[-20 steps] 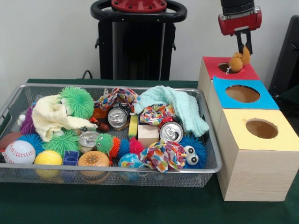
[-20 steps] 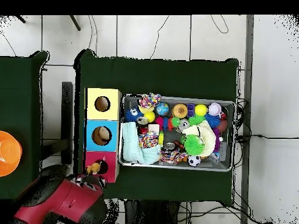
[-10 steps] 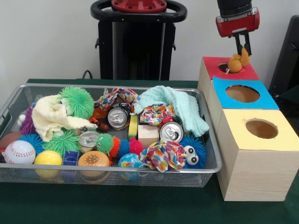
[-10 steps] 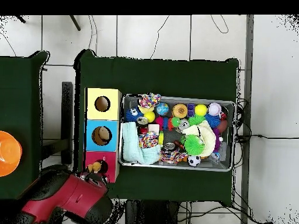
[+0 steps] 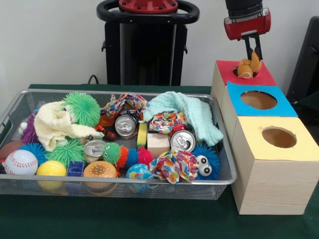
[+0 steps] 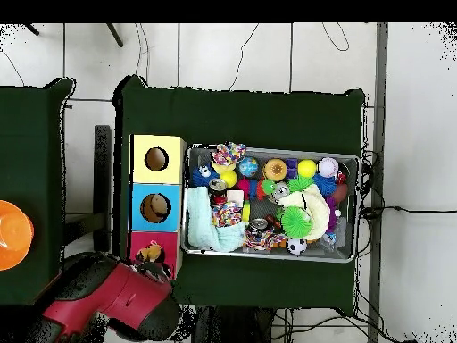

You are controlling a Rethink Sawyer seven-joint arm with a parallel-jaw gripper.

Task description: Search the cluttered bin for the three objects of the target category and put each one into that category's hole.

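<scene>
The silver wire-mesh bin [image 5: 227,149] is full of mixed toys, cans and cloths; it also shows in the overhead view [image 6: 272,151]. My gripper [image 5: 252,50] hangs over the red-topped box [image 5: 264,75] at the far right. It is shut on a small orange plush toy [image 5: 246,68], which dangles right over the hole and hides most of it. In the overhead view the toy [image 6: 149,252] lies over the red top [image 6: 163,266], and my red arm [image 6: 103,304] covers the gripper.
A blue-topped box [image 5: 281,107] and a yellow-topped box [image 5: 299,149] stand in a row in front of the red one. In the bin lie a mint cloth [image 5: 192,112], a baseball [image 5: 21,162], spiky balls and cans. An orange object [image 6: 11,234] sits at the overhead view's left edge.
The gripper has shifted left with the orange toy, which now hangs more over the middle of the red box's hole.
</scene>
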